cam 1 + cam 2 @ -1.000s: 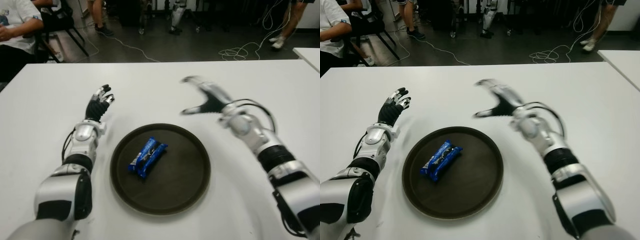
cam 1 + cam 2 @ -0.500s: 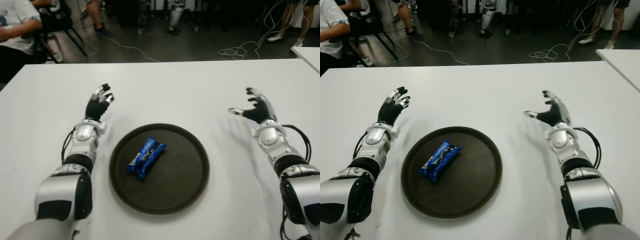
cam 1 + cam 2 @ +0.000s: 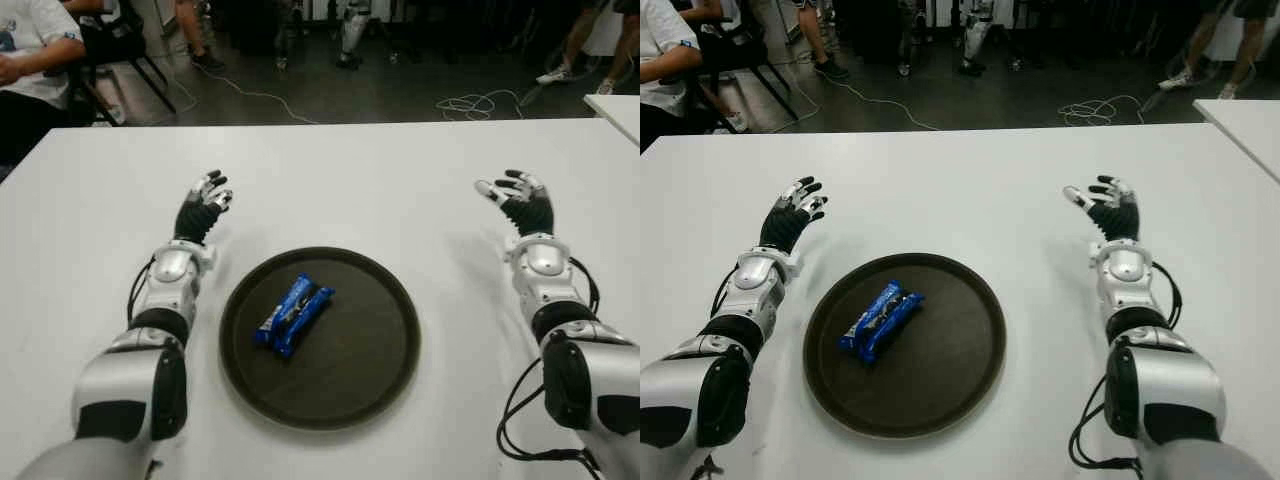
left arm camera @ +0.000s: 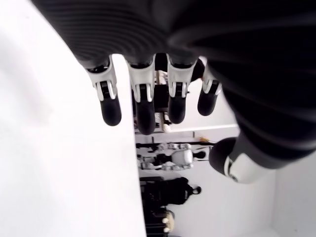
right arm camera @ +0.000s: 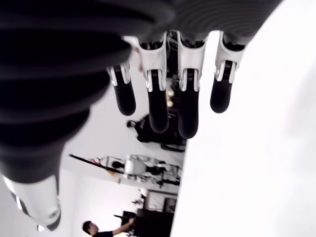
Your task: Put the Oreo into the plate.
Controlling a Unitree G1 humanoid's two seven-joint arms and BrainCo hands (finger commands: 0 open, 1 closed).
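Observation:
A blue Oreo pack (image 3: 292,314) lies inside the round dark plate (image 3: 370,370), on its left half, with nothing touching it. My left hand (image 3: 201,204) shows to the left of the plate, fingers spread and empty; its wrist view shows the fingers (image 4: 143,101) extended over the white table. To the right of the plate, well clear of its rim, my right hand (image 3: 518,195) has its fingers (image 5: 185,98) spread and holds nothing.
The white table (image 3: 350,180) stretches around the plate. A seated person (image 3: 35,60) is at the far left beyond the table edge. Cables (image 3: 480,103) and legs of standing people show on the dark floor behind. Another white table's corner (image 3: 620,110) is at the far right.
My right hand swung from above the plate's far rim out to the right and settled beside the plate, staying empty. The Oreo pack and left hand stayed put.

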